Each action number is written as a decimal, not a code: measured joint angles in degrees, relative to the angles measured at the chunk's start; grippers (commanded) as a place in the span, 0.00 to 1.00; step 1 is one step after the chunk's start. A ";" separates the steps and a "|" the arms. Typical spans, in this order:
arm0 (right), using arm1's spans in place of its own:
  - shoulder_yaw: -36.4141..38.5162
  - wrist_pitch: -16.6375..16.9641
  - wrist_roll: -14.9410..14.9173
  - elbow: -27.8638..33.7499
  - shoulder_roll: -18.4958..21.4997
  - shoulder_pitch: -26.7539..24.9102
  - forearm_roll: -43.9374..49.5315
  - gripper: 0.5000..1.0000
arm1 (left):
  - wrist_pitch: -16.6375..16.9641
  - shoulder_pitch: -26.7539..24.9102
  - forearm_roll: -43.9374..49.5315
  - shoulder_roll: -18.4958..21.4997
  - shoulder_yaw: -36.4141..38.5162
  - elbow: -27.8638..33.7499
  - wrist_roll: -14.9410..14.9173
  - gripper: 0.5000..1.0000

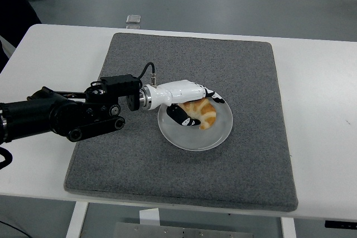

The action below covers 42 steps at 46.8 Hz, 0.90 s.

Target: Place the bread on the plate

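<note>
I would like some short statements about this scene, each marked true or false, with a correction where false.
1. The bread lies on the plate. True.
2. The plate stands on the bare white table. False: it stands on the grey mat.
3. The left hand is at the bread. True.
4. The right hand is reaching toward the plate. False: no right hand is in view.

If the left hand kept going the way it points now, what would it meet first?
The left hand points rightward over the plate. The croissant lies right at its fingers, so that comes first, though actual contact is unclear.
</note>
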<state>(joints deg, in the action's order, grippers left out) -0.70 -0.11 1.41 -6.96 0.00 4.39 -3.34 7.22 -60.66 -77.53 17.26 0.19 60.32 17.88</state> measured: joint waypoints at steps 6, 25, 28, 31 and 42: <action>0.00 0.00 -0.01 -0.02 0.00 0.00 0.00 0.90 | -0.60 -0.33 0.23 0.60 -0.01 1.40 0.38 1.00; 0.00 0.00 -0.01 0.01 0.00 0.00 0.00 0.90 | -1.03 -0.70 6.82 6.36 -4.83 10.67 2.96 1.00; 0.00 0.00 0.00 0.01 0.00 0.00 0.00 0.90 | -2.26 -0.71 9.94 6.75 -7.14 10.97 2.96 1.00; 0.00 0.00 0.00 0.01 0.00 0.00 0.00 0.90 | -5.18 -0.71 14.21 6.86 -9.57 11.04 2.93 1.00; 0.00 0.00 -0.01 0.00 0.00 0.00 0.01 0.90 | -14.39 -0.65 29.22 8.81 -16.46 9.06 2.86 1.00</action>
<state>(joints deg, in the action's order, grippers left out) -0.70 -0.11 1.40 -6.96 0.00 4.40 -3.34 -7.17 -61.31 -48.32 26.07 -16.28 69.38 20.74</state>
